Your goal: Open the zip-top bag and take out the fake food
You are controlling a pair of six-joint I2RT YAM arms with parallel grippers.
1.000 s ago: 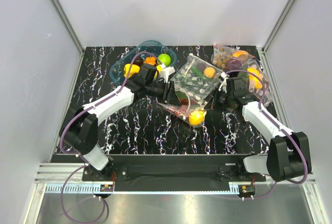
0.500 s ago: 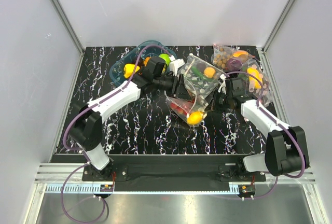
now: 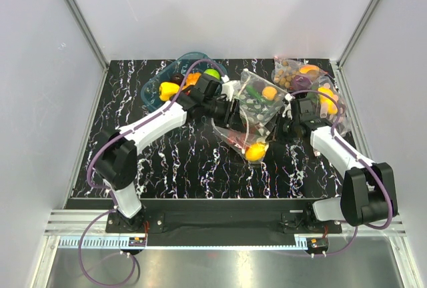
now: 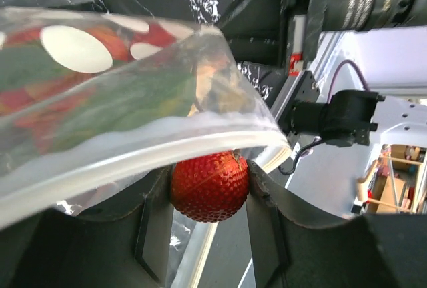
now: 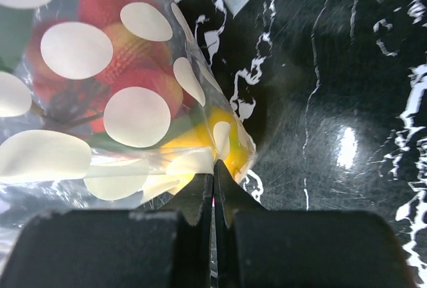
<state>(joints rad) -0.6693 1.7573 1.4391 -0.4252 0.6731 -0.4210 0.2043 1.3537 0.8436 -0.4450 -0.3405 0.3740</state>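
Clamping berry [image 4: 210, 185] with left gripper [image 4: 209, 198] inside bag [image 4: 113, 95] mouth; pinching bag's right-of-frame edge with closed right gripper [image 5: 213, 168].

At the bottom centre of the frame the right gripper [image 5: 213, 165], fingers pressed together, pinches the dotted zip-top bag [image 5: 137, 116], with red and yellow fake food [image 5: 131, 53] inside at the left, over the black marbled table [image 5: 347, 68].
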